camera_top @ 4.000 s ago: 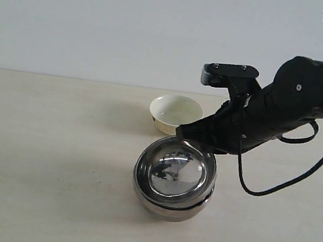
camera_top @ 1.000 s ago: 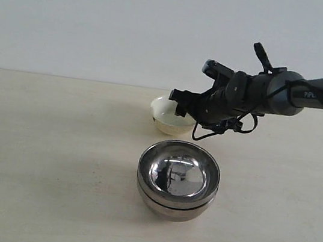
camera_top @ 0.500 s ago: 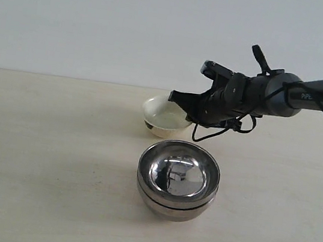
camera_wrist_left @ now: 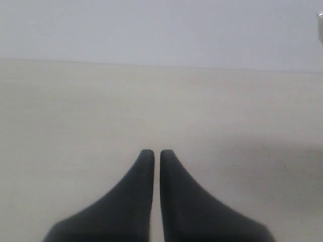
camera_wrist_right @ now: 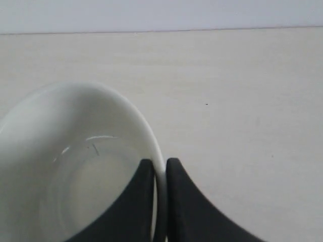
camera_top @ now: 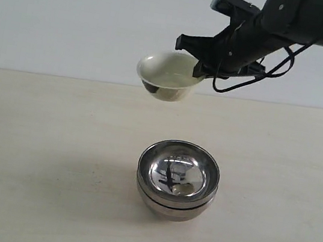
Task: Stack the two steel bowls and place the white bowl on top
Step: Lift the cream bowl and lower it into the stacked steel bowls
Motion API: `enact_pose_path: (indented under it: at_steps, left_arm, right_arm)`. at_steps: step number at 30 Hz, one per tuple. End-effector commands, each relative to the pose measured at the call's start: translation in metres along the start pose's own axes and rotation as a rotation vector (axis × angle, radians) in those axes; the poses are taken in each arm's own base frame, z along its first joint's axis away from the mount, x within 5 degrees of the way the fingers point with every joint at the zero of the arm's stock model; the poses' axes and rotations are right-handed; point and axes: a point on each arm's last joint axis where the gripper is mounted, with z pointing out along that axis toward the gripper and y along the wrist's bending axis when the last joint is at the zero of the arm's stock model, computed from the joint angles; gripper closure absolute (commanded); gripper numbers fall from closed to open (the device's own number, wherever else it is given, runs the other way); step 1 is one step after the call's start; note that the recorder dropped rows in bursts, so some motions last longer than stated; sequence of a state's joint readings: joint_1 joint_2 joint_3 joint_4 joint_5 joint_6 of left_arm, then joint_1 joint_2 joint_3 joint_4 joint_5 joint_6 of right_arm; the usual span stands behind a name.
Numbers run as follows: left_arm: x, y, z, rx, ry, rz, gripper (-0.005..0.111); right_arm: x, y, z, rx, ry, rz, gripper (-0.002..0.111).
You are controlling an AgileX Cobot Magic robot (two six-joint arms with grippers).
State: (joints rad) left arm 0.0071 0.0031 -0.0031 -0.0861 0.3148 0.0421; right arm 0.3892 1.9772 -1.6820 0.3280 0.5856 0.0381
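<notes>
The two steel bowls (camera_top: 177, 179) sit nested, one inside the other, on the table in the middle of the exterior view. High above and behind them hangs the white bowl (camera_top: 167, 75), tilted, with my right gripper (camera_top: 200, 70) shut on its right rim. In the right wrist view the cream rim (camera_wrist_right: 157, 151) runs between the two black fingers, one inside the white bowl (camera_wrist_right: 70, 171) and one outside; my right gripper (camera_wrist_right: 160, 167) pinches it. My left gripper (camera_wrist_left: 152, 154) is shut on nothing, over bare table, and does not show in the exterior view.
The pale wooden table (camera_top: 40, 158) stretches wide to the left and right of the stack. A plain white wall stands behind. A black cable (camera_top: 247, 73) loops under the right arm.
The right gripper closed on the white bowl's rim and lifted it from the table, up and slightly left. The steel stack has not moved in the last second.
</notes>
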Motion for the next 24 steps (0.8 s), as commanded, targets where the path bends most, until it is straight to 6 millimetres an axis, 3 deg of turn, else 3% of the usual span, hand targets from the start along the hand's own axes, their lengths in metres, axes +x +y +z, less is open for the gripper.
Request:
enact_pose_path:
  at_steps: [1,7,13,19,24]
  left_arm:
    - [0.000,0.000,0.000,0.005,-0.007,-0.004,0.103]
    - [0.000,0.000,0.000,0.005,-0.007,-0.004,0.103]
    - [0.000,0.000,0.000,0.005,-0.007,-0.004,0.103]
    - [0.000,0.000,0.000,0.005,-0.007,-0.004,0.103]
    - [0.000,0.000,0.000,0.005,-0.007,-0.004,0.103]
  right_arm:
    - [0.013,-0.002,-0.037,0.013,0.010,-0.052,0.108]
    - [0.068,-0.011,-0.072,0.030,0.089,-0.076,0.108]
    - [0.098,-0.019,-0.088,0.046,0.081,-0.071,0.108]
    - [0.121,-0.028,-0.070,0.064,0.102,-0.053,0.108]
    - [0.127,-0.019,-0.051,0.054,0.087,-0.079,0.108]
